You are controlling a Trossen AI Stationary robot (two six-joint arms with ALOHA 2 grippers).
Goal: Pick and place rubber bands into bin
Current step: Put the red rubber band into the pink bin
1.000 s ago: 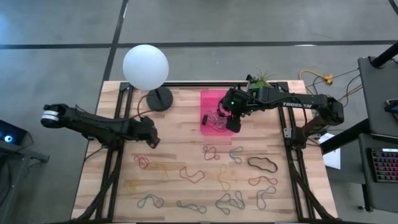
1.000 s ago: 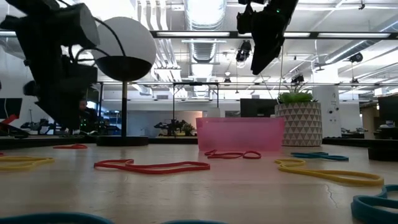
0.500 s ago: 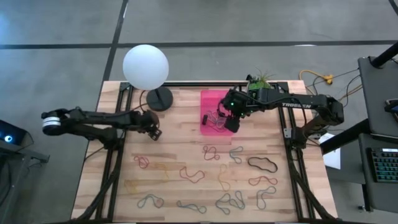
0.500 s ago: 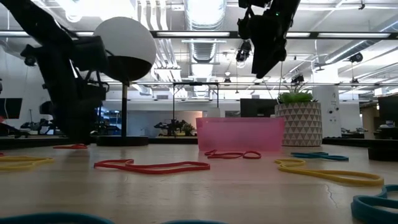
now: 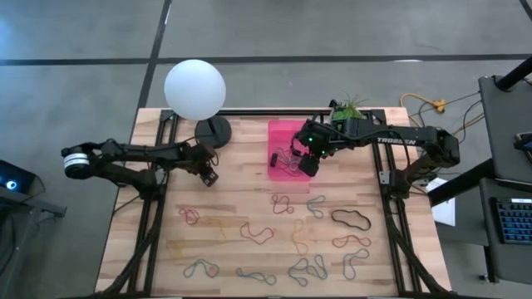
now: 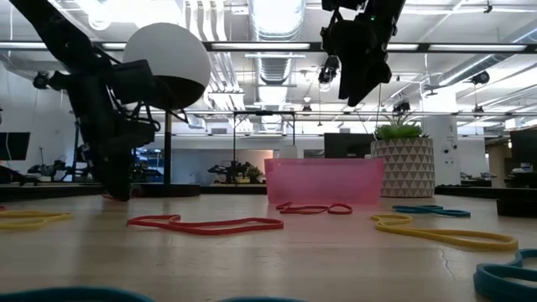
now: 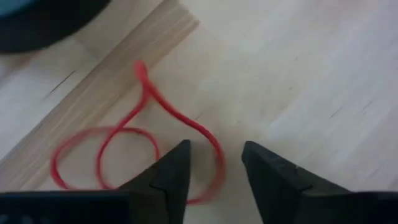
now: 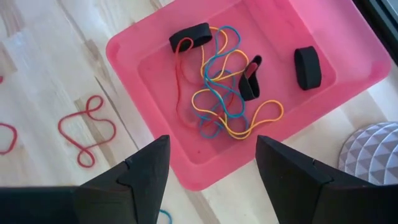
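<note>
Where the lamp (image 5: 195, 91) stands, left end effector (image 7: 214, 168) open astride red rubber band (image 7: 124, 149), right end effector (image 8: 211, 168) open above bin (image 8: 155, 143).

A pale wooden plank table (image 5: 241, 195) fills the middle of the high view, framed by black metal rails (image 5: 150, 224). At its eleven o'clock corner stands a lamp with a large white round globe (image 5: 194, 90) on a black disc base (image 5: 214, 131). At one o'clock, a white patterned pot with a spiky green plant (image 6: 403, 164) sits near the back edge. Yellow cables (image 5: 424, 104) lie on the grey floor beyond.

Left gripper (image 7: 214, 163) low, jaws apart.
</note>
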